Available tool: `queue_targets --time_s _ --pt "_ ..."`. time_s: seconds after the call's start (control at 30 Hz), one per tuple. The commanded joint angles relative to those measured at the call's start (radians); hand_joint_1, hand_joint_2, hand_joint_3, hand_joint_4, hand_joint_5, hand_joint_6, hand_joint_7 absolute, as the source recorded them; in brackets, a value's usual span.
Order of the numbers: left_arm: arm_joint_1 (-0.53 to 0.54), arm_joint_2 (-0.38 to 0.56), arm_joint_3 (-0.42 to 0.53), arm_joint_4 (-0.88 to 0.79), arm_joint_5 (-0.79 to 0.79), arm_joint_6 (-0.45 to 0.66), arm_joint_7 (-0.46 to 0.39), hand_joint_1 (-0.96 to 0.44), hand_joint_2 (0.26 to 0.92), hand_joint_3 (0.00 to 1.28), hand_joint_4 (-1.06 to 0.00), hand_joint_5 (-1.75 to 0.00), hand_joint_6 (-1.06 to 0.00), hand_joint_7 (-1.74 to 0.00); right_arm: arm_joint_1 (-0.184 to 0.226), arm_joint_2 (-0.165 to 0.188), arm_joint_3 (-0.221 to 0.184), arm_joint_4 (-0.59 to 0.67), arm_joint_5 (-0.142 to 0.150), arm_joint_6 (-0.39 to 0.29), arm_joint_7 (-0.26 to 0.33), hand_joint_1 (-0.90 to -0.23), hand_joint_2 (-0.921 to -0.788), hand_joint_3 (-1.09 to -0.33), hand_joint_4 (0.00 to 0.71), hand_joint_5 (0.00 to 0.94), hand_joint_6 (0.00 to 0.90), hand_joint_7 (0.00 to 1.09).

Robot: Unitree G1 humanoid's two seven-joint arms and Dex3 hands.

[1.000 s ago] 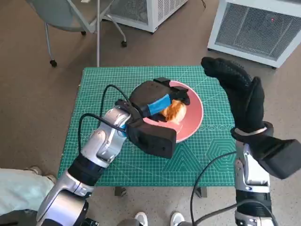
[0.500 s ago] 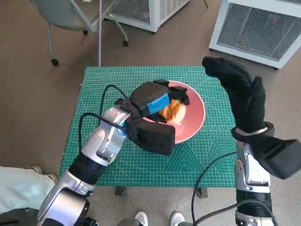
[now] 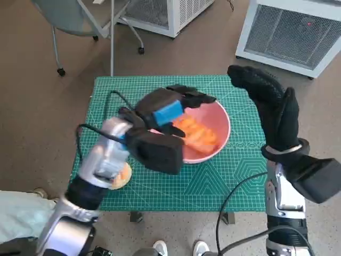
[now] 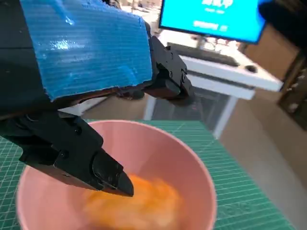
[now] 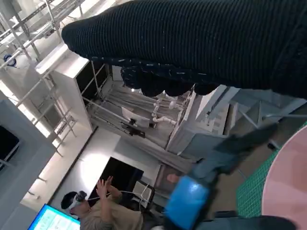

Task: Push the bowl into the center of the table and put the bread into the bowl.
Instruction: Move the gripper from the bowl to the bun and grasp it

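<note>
The black left hand (image 3: 169, 106) has bright blue tape on its back, a boxy black wrist block, and a silver-grey forearm with thin black cables. The right hand (image 3: 269, 106) wears a black knitted glove above a pale forearm.

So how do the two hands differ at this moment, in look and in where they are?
The left hand has blue tape over its back; the right hand wears a black knitted glove. The left hand hovers over the pink bowl, where the bread lies; the right hand is raised at the table's right edge, away from the bowl. Both hold nothing, fingers apart.
</note>
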Motion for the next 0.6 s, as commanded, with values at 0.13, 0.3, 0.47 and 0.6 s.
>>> queue_targets --time_s 0.13,0.3,0.47,0.6 --pt "0.059 0.11 0.118 -0.201 -0.16 0.065 -0.166 -0.31 0.775 0.0 -0.05 0.0 -0.27 0.0 0.027 0.008 0.001 0.006 0.002 0.016 0.0 -0.708 -0.921 -0.684 0.102 0.004 -0.001 0.48" --pt "0.129 0.202 0.22 -0.274 -0.276 0.042 -0.242 -0.3 0.77 0.0 -0.04 0.0 -0.26 0.0 0.034 0.011 0.003 -0.001 0.001 0.017 -0.002 -0.709 -0.921 -0.684 0.102 0.004 -0.001 0.48" --pt "0.222 0.298 0.321 -0.305 -0.362 0.006 -0.297 -0.28 0.758 0.0 -0.03 0.0 -0.26 0.0 0.039 0.014 0.003 -0.003 0.002 0.015 0.0 -0.709 -0.921 -0.684 0.102 0.003 -0.001 0.48" --pt "0.3 0.384 0.383 -0.352 -0.387 0.032 -0.339 -0.29 0.745 0.0 -0.03 0.0 -0.26 0.0 0.04 0.015 0.003 -0.002 0.004 0.013 0.001 -0.708 -0.921 -0.684 0.102 0.003 -0.001 0.48"
